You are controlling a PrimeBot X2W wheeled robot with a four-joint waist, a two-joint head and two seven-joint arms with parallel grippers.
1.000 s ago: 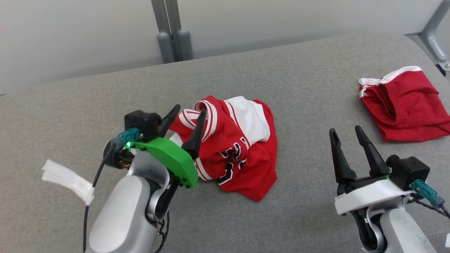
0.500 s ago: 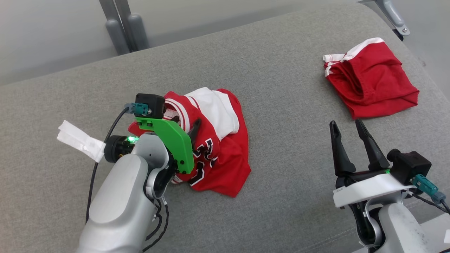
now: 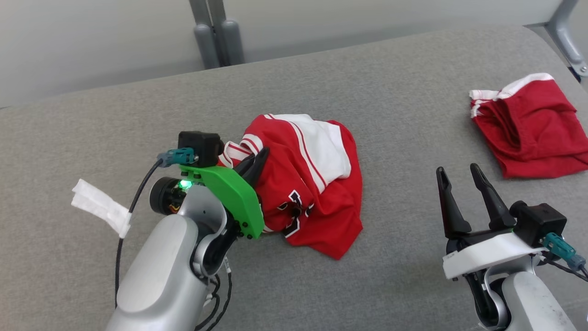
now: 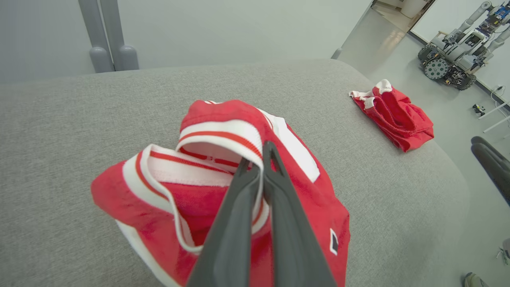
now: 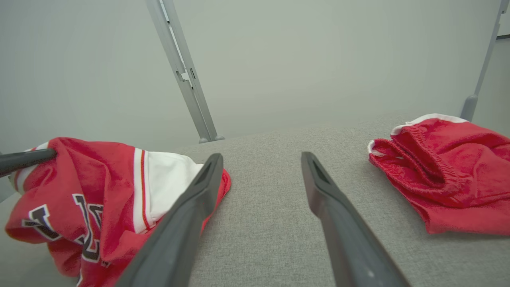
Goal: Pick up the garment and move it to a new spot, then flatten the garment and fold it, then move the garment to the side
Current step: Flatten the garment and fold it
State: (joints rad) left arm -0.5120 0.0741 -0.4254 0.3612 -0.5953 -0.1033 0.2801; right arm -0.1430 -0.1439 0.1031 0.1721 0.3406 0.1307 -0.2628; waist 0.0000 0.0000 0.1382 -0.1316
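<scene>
A crumpled red and white jersey (image 3: pixel 312 179) with dark lettering lies mid-table. My left gripper (image 3: pixel 258 158) is shut on the jersey's striped trim at its left side, lifting that edge a little. In the left wrist view the closed fingers (image 4: pixel 259 159) pinch the white and red band of the jersey (image 4: pixel 223 139). My right gripper (image 3: pixel 457 172) stands open at the lower right, apart from any cloth. In the right wrist view its fingers (image 5: pixel 261 157) frame bare table, with the jersey (image 5: pixel 103 191) to the left.
A second red garment (image 3: pixel 533 126) with white trim lies bunched at the far right of the grey fabric table (image 3: pixel 404 105). Grey metal posts (image 3: pixel 213 32) stand behind the table's far edge. A white tag (image 3: pixel 98 207) hangs off my left arm's cable.
The camera has shifted between frames. My left gripper went from open around the jersey's collar edge to shut on the trim, and that edge of the jersey has been raised and bunched.
</scene>
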